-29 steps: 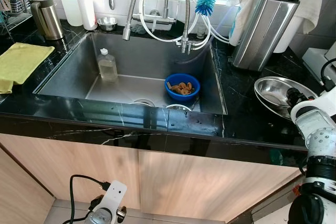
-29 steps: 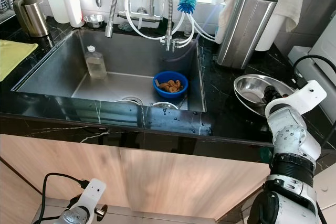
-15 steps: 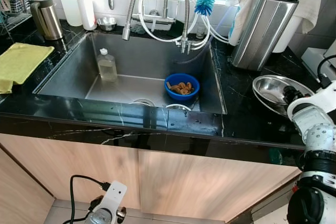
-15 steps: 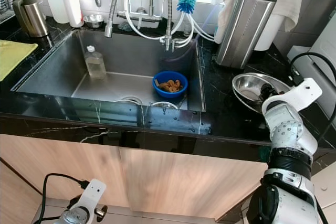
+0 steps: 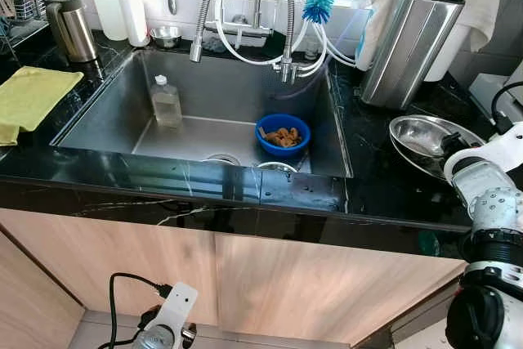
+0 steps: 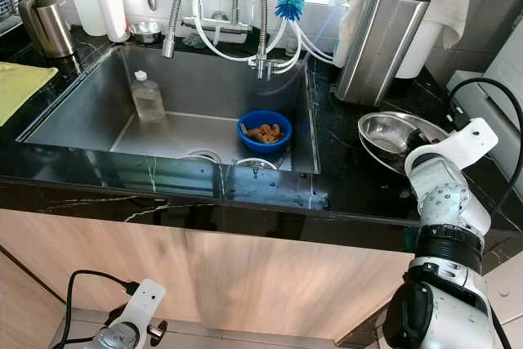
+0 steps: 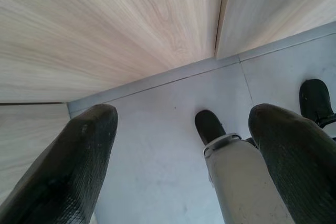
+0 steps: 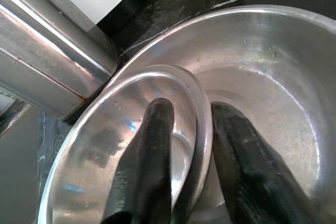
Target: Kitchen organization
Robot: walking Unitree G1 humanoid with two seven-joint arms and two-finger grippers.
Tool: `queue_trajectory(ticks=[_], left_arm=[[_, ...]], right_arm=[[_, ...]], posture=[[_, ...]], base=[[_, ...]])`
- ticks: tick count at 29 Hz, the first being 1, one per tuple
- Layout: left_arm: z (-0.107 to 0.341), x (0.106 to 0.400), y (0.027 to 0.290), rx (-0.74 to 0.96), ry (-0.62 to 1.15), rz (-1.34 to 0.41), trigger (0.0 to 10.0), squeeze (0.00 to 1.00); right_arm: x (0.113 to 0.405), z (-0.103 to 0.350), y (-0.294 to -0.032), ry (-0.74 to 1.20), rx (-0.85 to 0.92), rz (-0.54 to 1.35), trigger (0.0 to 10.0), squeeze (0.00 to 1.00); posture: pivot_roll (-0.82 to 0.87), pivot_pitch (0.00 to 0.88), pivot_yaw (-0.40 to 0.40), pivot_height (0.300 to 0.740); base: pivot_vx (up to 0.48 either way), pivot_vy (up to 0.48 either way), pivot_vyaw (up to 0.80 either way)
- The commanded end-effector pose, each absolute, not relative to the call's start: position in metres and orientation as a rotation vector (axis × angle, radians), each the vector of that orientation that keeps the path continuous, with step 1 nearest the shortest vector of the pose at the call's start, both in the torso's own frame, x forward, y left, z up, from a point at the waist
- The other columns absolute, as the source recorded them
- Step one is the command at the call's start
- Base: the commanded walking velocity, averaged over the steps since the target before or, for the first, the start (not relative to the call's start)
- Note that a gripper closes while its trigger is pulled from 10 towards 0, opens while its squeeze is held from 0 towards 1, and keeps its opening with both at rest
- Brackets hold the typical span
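The right gripper (image 8: 191,129) is set inside a large steel bowl (image 8: 273,77), its two black fingers (image 8: 152,156) closed across the rim of a smaller steel bowl (image 8: 126,129) nested within; one finger lies inside the small bowl and the other outside it, against the large bowl's inner wall. The large bowl (image 6: 388,132) is seen on the black marble counter (image 6: 343,177), just beside the steel knife block (image 6: 380,34) and to the right of the sink (image 6: 98,112). Within the sink, a blue bowl (image 6: 265,131) holding brown scraps and a clear bottle (image 6: 148,97) are noted. The left gripper (image 7: 184,145) is held low before the wooden cabinet doors (image 7: 105,24), fingers spread wide with nothing between them.
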State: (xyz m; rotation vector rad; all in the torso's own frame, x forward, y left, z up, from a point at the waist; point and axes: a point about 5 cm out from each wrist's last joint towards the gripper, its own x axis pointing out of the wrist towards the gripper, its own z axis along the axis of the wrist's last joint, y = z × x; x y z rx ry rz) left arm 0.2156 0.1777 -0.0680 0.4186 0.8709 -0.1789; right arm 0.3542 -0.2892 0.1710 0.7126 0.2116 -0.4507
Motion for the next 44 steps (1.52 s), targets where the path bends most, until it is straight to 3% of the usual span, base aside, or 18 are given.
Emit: queue_trajectory(ticks=[1, 14, 21, 22, 23, 24, 30, 31, 33, 36, 44], left_arm=[[-0.070, 0.212, 0.177, 0.437, 0.891, -0.206, 10.0, 0.00], [-0.071, 0.212, 0.176, 0.439, 0.897, -0.213, 10.0, 0.00], [-0.070, 0.212, 0.176, 0.436, 0.893, -0.208, 10.0, 0.00], [-0.070, 0.213, 0.176, 0.435, 0.892, -0.207, 10.0, 0.00], [-0.070, 0.213, 0.176, 0.435, 0.891, -0.207, 10.0, 0.00], [-0.070, 0.213, 0.176, 0.434, 0.890, -0.206, 10.0, 0.00], [-0.070, 0.213, 0.176, 0.433, 0.890, -0.206, 10.0, 0.00], [-0.070, 0.213, 0.175, 0.431, 0.886, -0.204, 10.0, 0.00], [-0.070, 0.214, 0.175, 0.430, 0.878, -0.198, 10.0, 0.00], [-0.068, 0.216, 0.175, 0.428, 0.865, -0.187, 10.0, 0.00], [-0.065, 0.221, 0.174, 0.428, 0.846, -0.178, 10.0, 0.00]], right_arm=[[0.357, 0.177, -0.289, 0.194, 0.731, -0.441, 0.0, 0.00], [0.357, 0.176, -0.287, 0.174, 0.744, -0.445, 0.0, 0.00], [0.357, 0.202, -0.284, 0.059, 0.686, -0.450, 0.0, 0.00], [0.357, 0.208, -0.282, 0.040, 0.675, -0.445, 1.3, 0.00], [0.357, 0.212, -0.281, 0.027, 0.669, -0.442, 1.3, 0.00], [0.357, 0.216, -0.281, 0.013, 0.652, -0.440, 4.0, 0.00], [0.356, 0.220, -0.280, -0.004, 0.626, -0.442, 4.0, 0.00], [0.356, 0.236, -0.272, -0.054, 0.583, -0.401, 10.0, 0.00], [0.361, 0.261, -0.247, -0.123, 0.491, -0.229, 10.0, 0.00], [0.370, 0.255, -0.225, -0.070, 0.449, -0.066, 10.0, 0.00], [0.383, 0.230, -0.197, 0.034, 0.384, 0.142, 10.0, 0.00]], posture=[[0.12, 0.036, -0.122, 0.740], [0.12, 0.036, -0.122, 0.740], [0.12, 0.031, -0.122, 0.740], [0.12, 0.030, -0.123, 0.740], [0.12, 0.030, -0.123, 0.740], [0.12, 0.030, -0.123, 0.740], [0.12, 0.030, -0.123, 0.740], [0.12, 0.021, -0.126, 0.740], [0.12, 0.018, -0.126, 0.740], [0.13, 0.015, -0.132, 0.740], [0.13, 0.021, -0.137, 0.740]], base=[[0.000, 0.000, 0.00], [0.000, 0.000, 0.00], [0.000, 0.000, 0.00], [0.000, 0.000, 0.00], [0.000, 0.000, 0.00], [0.000, 0.000, 0.00], [0.000, 0.000, 0.00], [0.000, 0.000, 0.00], [0.000, 0.000, 0.00], [0.000, 0.000, 0.00], [0.000, 0.000, 0.00]])
